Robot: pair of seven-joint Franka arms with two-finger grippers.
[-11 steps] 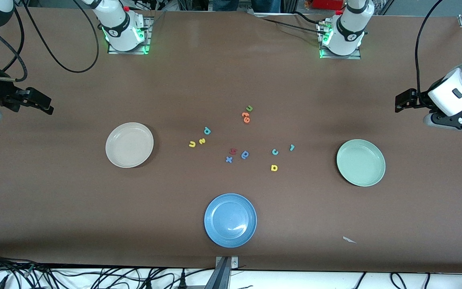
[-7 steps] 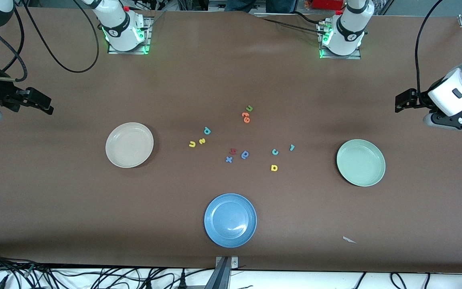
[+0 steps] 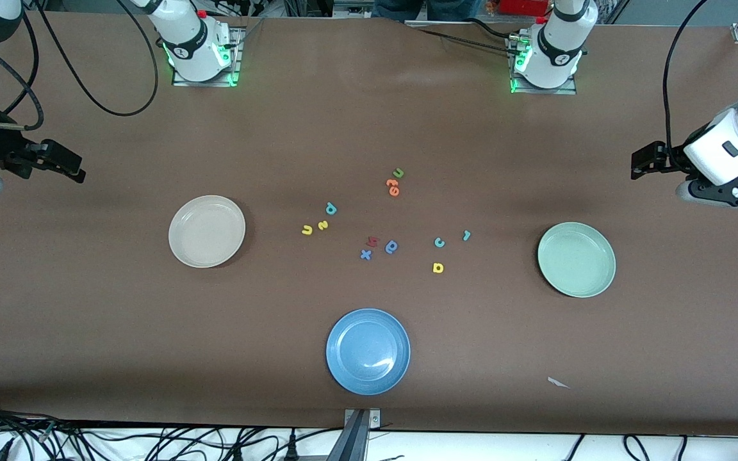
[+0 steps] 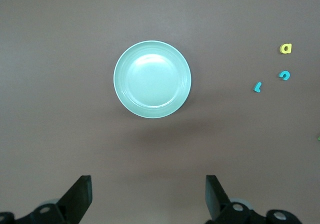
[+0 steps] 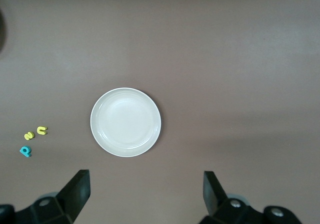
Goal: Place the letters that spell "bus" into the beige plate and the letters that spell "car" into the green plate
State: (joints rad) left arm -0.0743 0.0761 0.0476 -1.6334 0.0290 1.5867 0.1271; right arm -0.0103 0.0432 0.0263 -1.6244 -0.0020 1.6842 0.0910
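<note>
Brown table, both arms waiting, left claw and right claw agape, partly cropped.

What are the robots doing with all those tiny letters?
Nothing has been picked up yet. Both arms wait at the ends of the table, the left gripper and right gripper open and empty. The teal b, yellow u and yellow s belong in the beige plate. The teal c, yellow a and teal r belong in the green plate. All lie on the table.
</note>
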